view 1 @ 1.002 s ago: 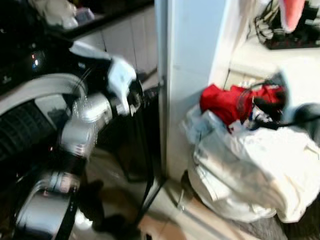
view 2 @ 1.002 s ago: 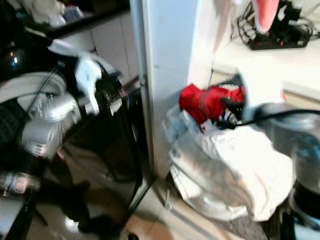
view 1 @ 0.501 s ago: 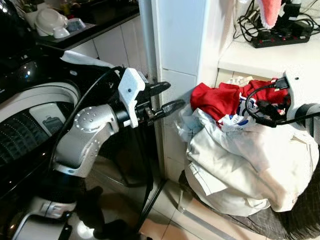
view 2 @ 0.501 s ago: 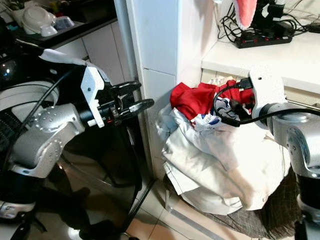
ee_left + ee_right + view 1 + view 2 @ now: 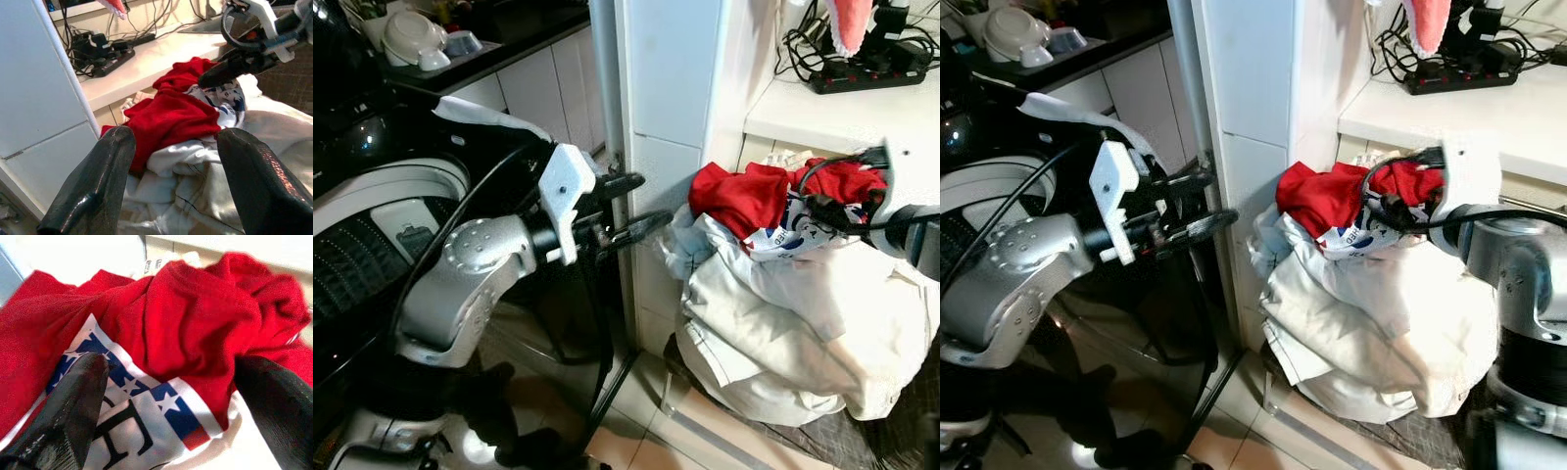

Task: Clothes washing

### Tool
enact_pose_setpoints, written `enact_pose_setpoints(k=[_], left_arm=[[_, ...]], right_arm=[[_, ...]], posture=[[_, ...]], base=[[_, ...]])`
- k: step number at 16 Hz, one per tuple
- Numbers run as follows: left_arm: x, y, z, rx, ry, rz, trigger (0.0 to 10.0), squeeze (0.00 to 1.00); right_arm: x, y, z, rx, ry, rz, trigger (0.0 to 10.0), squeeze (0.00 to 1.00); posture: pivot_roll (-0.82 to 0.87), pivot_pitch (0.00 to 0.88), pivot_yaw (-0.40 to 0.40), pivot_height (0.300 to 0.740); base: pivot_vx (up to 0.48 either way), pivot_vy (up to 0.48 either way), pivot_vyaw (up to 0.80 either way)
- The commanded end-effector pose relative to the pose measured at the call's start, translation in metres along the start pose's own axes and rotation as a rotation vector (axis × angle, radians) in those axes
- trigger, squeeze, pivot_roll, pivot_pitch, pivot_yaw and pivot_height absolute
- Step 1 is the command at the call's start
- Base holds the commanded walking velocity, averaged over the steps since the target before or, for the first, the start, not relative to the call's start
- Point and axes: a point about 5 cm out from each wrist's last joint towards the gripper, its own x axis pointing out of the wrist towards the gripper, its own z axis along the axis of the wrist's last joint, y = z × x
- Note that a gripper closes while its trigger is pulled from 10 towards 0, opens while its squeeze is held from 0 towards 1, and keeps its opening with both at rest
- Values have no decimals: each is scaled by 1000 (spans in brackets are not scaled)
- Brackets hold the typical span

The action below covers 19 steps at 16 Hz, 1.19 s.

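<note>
We are looking down at a heap of laundry (image 5: 783, 333) piled on a dark fabric chair, just beside a white pillar (image 5: 671, 88). Most of the heap is white cloth, and a red garment (image 5: 744, 196) is lying on top toward the wall, with a white piece printed in blue stars and black letters (image 5: 142, 421) tucked against it.

Our right gripper (image 5: 166, 396) is hovering right at the red garment — its two black fingers (image 5: 68, 411) are spread wide, one over the printed piece and one past the red folds, and they are not closed on anything. From the head views we are seeing that arm (image 5: 1518, 264) reaching in over the top of the pile.

Our left gripper (image 5: 631, 206) is hanging in the air in front of the pillar, pointing toward the pile but well short of it. Its fingers (image 5: 98, 181) are parted too, and nothing is between them.

To our left the washing machine (image 5: 372, 215) is sitting with its dark front and pale drum ring. Behind it, on a dark counter (image 5: 499, 39), a white bowl (image 5: 411, 34) is resting. On the white shelf (image 5: 842, 108) above the chair a black power strip (image 5: 871, 73) is lying among tangled cables, and something pink (image 5: 852, 24) is hanging down above it.
</note>
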Motion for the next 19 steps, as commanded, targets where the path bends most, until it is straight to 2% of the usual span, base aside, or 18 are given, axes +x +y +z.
enact_pose_setpoints(k=[1,3,4,5,6,10,19], left_arm=[[-4,0,3,-2,1,-4,10000,0],[-4,-1,2,-9,3,-2,10000,0],[-4,-1,2,-10,4,0,10000,0],[-4,-1,2,-11,4,5,10000,0],[-4,0,2,-12,5,8,10000,0],[-5,-1,2,-24,-1,-2,10000,0],[-5,-4,0,-35,3,17,10000,0]], right_arm=[[-1,-3,1,45,8,-1,10000,0],[2,-1,-5,100,28,20,10000,0],[1,0,-4,106,18,23,9294,0],[1,2,0,107,-3,35,1451,0],[0,4,2,111,-16,43,0,0],[-2,10,9,99,-55,62,0,0],[-1,10,8,117,-62,72,0,0]], posture=[[-91,0,82,740],[-91,0,82,740],[-91,0,82,740],[-91,0,82,740],[-91,0,82,740],[-83,0,75,740],[-79,0,50,740]], base=[[0,0,0],[0,0,0],[0,0,0],[0,0,0],[0,0,0],[0,0,0],[0,0,0]])
